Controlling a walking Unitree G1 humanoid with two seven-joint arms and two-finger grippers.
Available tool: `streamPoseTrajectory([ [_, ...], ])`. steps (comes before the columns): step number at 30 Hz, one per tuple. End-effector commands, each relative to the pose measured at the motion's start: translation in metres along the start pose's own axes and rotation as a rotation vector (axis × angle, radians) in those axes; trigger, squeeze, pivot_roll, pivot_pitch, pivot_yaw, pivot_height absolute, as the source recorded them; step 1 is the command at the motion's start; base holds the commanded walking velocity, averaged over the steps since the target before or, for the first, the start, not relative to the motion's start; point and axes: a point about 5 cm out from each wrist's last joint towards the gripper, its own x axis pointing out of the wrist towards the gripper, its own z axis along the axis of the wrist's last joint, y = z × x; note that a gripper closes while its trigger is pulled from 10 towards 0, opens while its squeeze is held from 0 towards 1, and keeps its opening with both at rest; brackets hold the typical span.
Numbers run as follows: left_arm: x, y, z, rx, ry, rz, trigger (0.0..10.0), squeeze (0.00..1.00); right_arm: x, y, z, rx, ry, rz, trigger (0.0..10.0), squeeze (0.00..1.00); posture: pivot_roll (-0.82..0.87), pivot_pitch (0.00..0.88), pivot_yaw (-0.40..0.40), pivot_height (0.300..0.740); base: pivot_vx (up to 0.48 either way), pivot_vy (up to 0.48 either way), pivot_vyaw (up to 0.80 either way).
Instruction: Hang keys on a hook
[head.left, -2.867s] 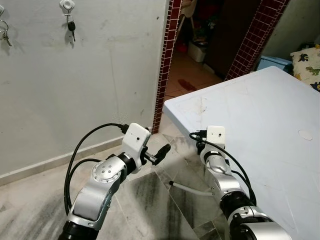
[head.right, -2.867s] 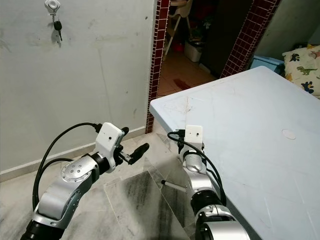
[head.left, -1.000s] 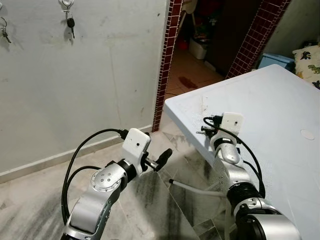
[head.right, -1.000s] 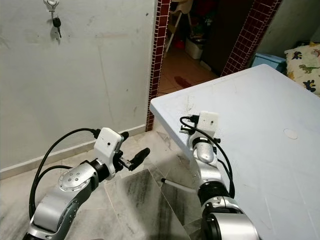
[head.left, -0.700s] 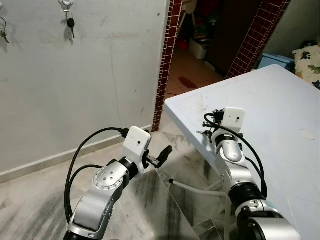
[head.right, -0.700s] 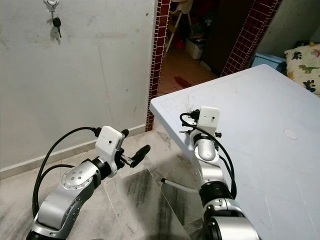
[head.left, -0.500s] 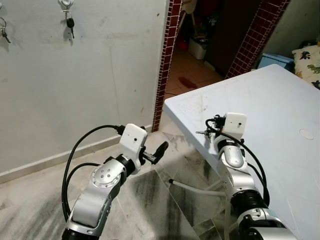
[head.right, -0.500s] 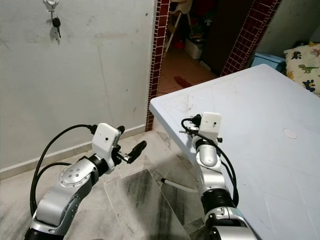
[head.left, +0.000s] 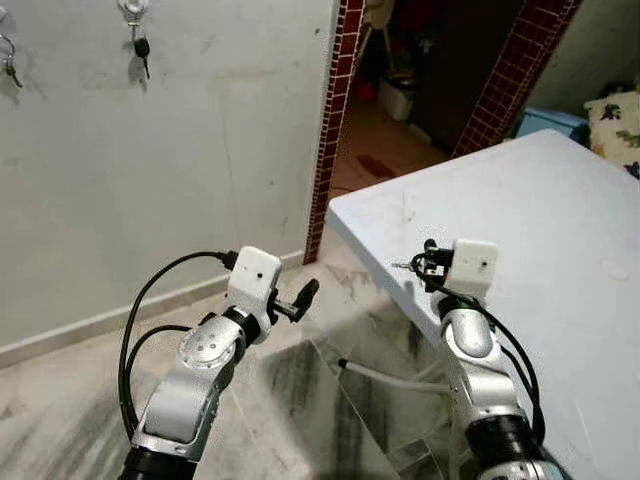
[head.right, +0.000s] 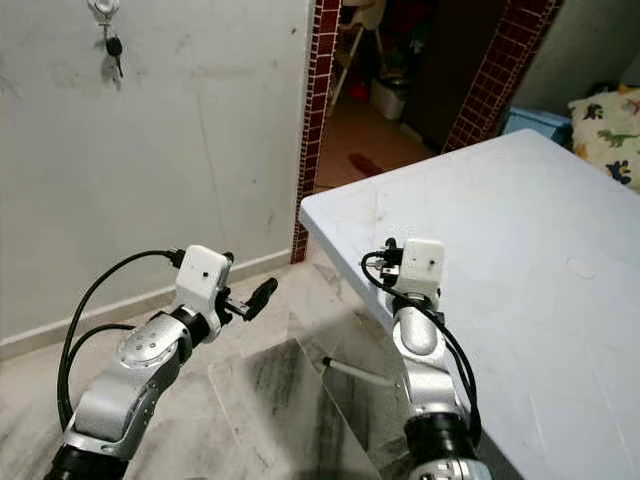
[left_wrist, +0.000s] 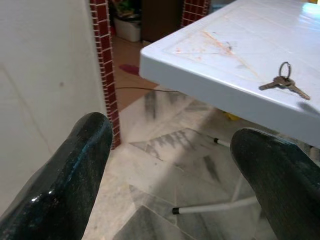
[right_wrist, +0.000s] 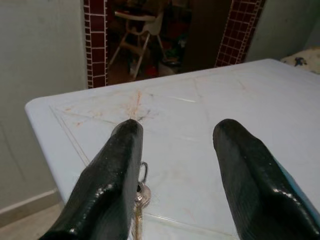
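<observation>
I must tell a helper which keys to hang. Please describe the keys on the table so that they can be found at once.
On the large white plastic table, look near the edge by the corner closest to the red-tiled doorway. The small silver keys on a round metal ring lie flat there, just before the right gripper. Other keys hang on the wall hooks.

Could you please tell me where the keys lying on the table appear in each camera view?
Left eye view: keys, tiny, at the table's near-left edge.
Right eye view: same table edge, too small to be sure.
Left wrist view: keys clear on the tabletop near its edge.
Right wrist view: keys half hidden behind one finger of the right pincer.
Shared landmark: the red brick pillar.
</observation>
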Motion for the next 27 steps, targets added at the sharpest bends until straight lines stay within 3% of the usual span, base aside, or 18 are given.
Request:
streamPoseTrajectory([
  [1,-0.007,0.004,-0.001,0.006,-0.01,0.029,10.0,0.0,-0.007,-0.006,0.005,-0.022,-0.008,0.004,10.0,1.0,0.15,0.0,-0.08,0.74,0.0,0.0,0.0],
  [6,-0.02,0.007,-0.009,-0.007,0.006,0.056,10.0,0.0,-0.026,-0.011,0.005,-0.039,0.009,0.023,10.0,1.0,0.14,0.0,-0.078,0.74,0.0,0.0,0.0],
  [14,-0.018,0.007,-0.006,-0.035,-0.004,0.064,10.0,0.0,-0.038,-0.009,0.003,-0.037,0.054,0.038,10.0,1.0,0.14,0.0,-0.077,0.74,0.0,0.0,0.0],
  [27,-0.018,0.01,-0.007,-0.057,0.003,0.077,10.0,0.0,-0.043,-0.009,0.003,-0.048,0.094,0.057,10.0,1.0,0.14,0.0,-0.078,0.74,0.0,-0.333,0.0],
])
